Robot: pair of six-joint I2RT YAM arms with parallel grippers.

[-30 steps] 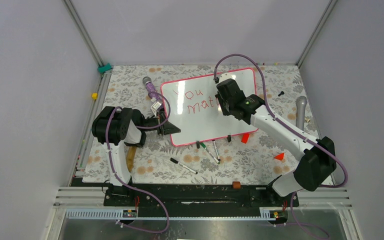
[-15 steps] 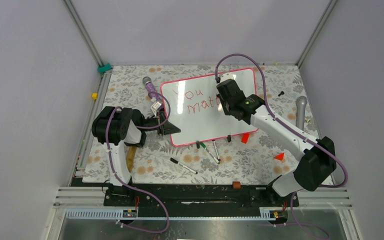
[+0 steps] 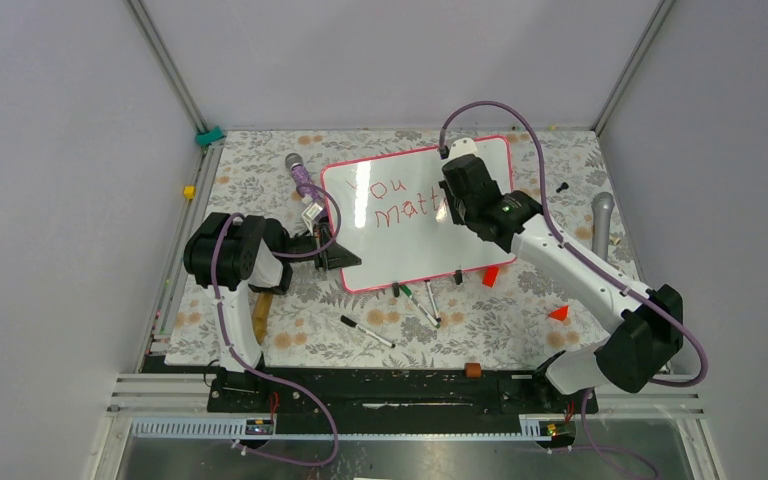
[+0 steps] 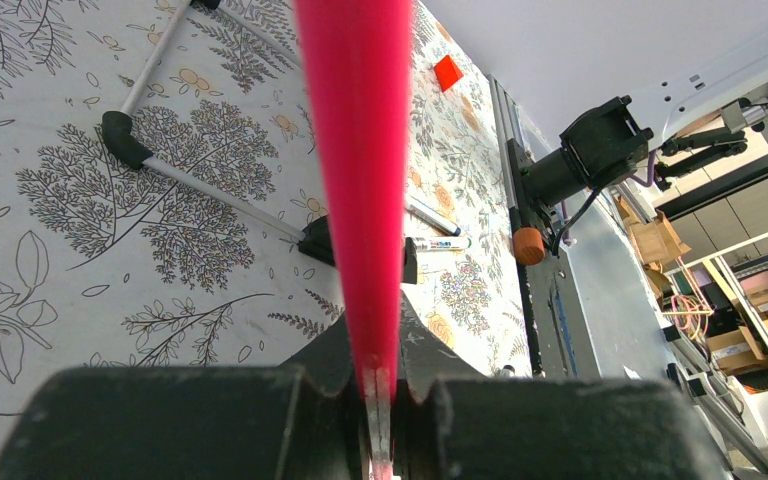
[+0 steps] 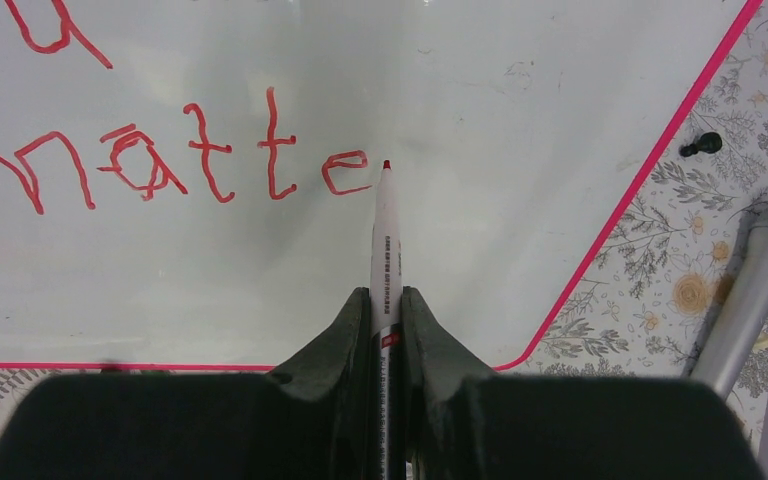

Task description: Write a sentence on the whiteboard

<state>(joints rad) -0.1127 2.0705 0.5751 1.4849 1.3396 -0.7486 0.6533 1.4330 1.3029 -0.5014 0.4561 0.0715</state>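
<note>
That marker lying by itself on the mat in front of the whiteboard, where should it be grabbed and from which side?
I'd take the lone marker at mid-barrel from straight above, closing across its diagonal length. It lies flat on the mat, so only its top and sides are exposed, and nothing lies close enough to block the approach.

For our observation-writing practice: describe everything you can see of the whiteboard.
The whiteboard is a glossy white rectangle with rounded corners and a thin pink-red frame. It lies askew on the flowered table cover. Red handwriting reads "You" and, below it, "matte". The left gripper is shut on its near-left edge. The marker in the right gripper has its tip just past the e.
</note>
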